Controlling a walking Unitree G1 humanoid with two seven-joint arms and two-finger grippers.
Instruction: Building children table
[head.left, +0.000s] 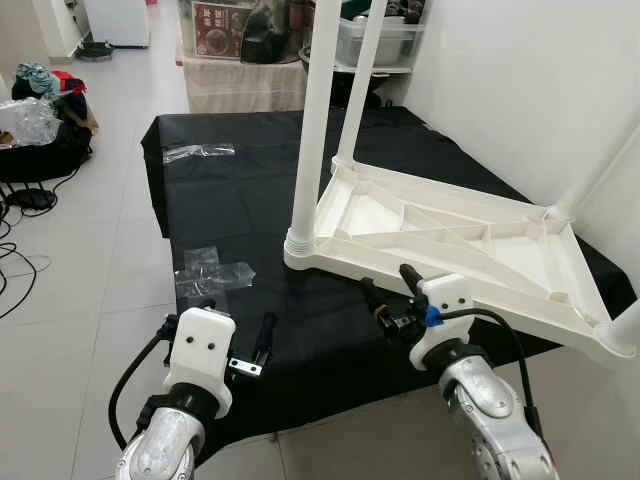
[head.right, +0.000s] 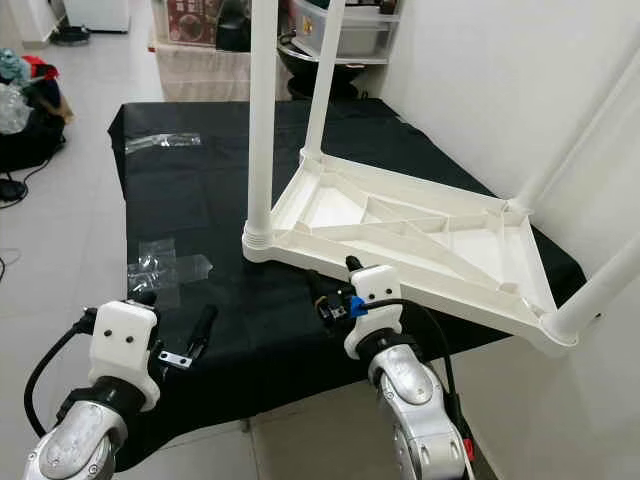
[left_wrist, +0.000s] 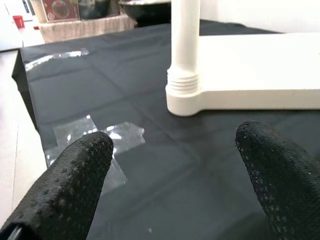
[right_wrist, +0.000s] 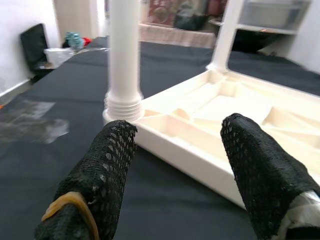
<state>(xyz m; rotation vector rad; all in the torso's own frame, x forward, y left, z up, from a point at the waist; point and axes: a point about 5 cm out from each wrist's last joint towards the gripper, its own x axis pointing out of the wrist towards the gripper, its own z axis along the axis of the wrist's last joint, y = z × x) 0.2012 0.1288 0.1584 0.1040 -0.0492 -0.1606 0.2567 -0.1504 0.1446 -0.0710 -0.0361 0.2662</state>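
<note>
A white plastic children's table lies upside down on a black cloth, its ribbed underside facing up. White legs stand up from its corners: the near-left leg in a threaded socket, a far leg, and two more on the right. My right gripper hovers open just before the table's near edge, with nothing between its fingers. My left gripper is open over the bare cloth to the left, a short way from the near-left leg.
Strips of clear tape lie on the cloth near my left gripper and at the far left. A white wall runs along the right. A shelf with a bin stands behind. Bags and cables sit on the tiled floor at left.
</note>
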